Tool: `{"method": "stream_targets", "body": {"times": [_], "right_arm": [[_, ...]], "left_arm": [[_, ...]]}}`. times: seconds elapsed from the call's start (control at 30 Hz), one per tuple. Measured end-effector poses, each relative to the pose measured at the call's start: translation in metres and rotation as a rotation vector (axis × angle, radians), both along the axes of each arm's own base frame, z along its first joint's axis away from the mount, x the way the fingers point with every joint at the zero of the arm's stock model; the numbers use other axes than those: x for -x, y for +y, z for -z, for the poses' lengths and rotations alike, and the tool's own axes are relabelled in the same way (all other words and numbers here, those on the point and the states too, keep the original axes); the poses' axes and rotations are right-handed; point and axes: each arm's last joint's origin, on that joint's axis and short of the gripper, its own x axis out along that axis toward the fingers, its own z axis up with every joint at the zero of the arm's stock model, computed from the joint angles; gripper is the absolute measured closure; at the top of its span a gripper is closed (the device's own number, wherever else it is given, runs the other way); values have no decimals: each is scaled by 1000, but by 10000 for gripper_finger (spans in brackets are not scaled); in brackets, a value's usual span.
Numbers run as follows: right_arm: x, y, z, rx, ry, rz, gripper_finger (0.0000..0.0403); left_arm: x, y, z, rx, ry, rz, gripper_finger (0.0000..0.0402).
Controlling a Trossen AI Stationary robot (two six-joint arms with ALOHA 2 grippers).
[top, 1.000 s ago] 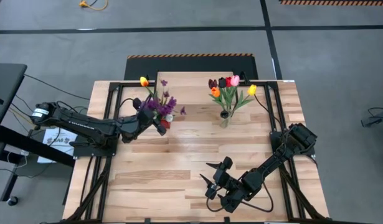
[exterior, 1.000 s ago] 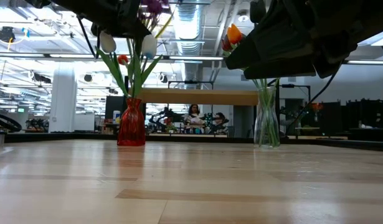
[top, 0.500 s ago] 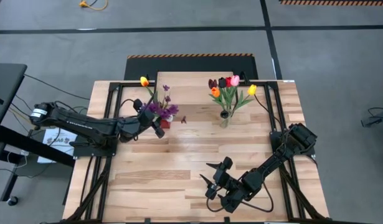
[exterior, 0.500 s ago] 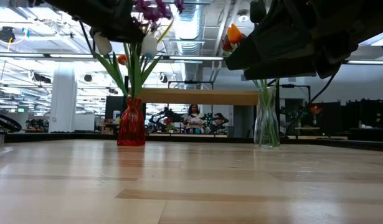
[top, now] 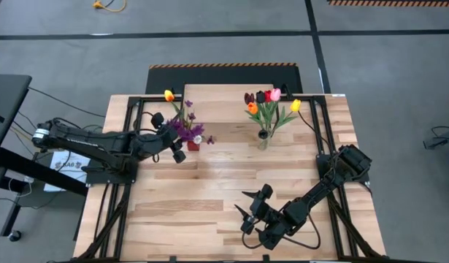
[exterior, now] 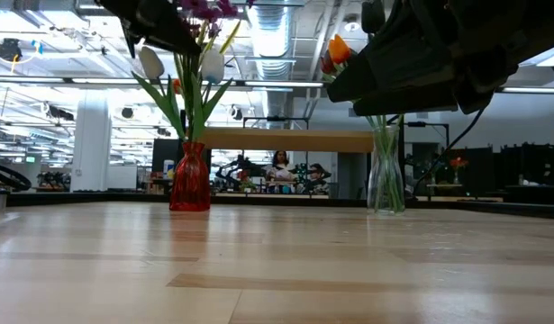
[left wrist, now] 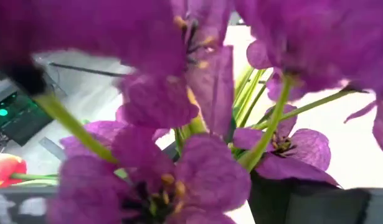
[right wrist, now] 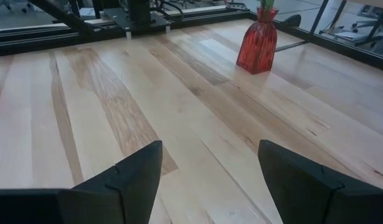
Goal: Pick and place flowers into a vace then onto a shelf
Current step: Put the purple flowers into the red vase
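Above the red vase (top: pixel 193 145), at the table's far left, the left gripper (top: pixel 168 137) hovers with purple sprigs (top: pixel 185 128) clustered right at its fingertips; the left wrist view is filled with those blossoms and green stems. Whether its fingers clasp a stem or stand just clear of it, I cannot tell. The sprigs' stems run down into the vase's mouth, so the arm's height over it probably serves to feed them in upright. A yellow tulip (top: pixel 169 95) leans away beyond the gripper. Farther right, the glass vase (top: pixel 263 137) holds tulips (top: pixel 268 102), well apart from both grippers, with the shelf (exterior: pixel 290 139) behind. On the near right, the right gripper (top: pixel 247 205) waits well above bare wood, fingers spread and holding nothing.
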Motion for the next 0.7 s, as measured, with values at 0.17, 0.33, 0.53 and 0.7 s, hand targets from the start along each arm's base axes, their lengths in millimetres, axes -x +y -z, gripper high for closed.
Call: {"method": "stream_targets", "body": {"times": [0.17, 0.33, 0.53, 0.7], "right_arm": [[0, 0, 0, 0, 0, 0, 143], [0, 0, 0, 0, 0, 0, 143], [0, 0, 0, 0, 1, -1, 143], [0, 0, 0, 0, 0, 0, 143]], "left_arm": [[4, 1, -6, 45, 65, 39, 259], [8, 4, -9, 90, 136, 68, 259], [12, 10, -14, 165, 189, 108, 259], [14, 12, -19, 224, 219, 162, 259]]}}
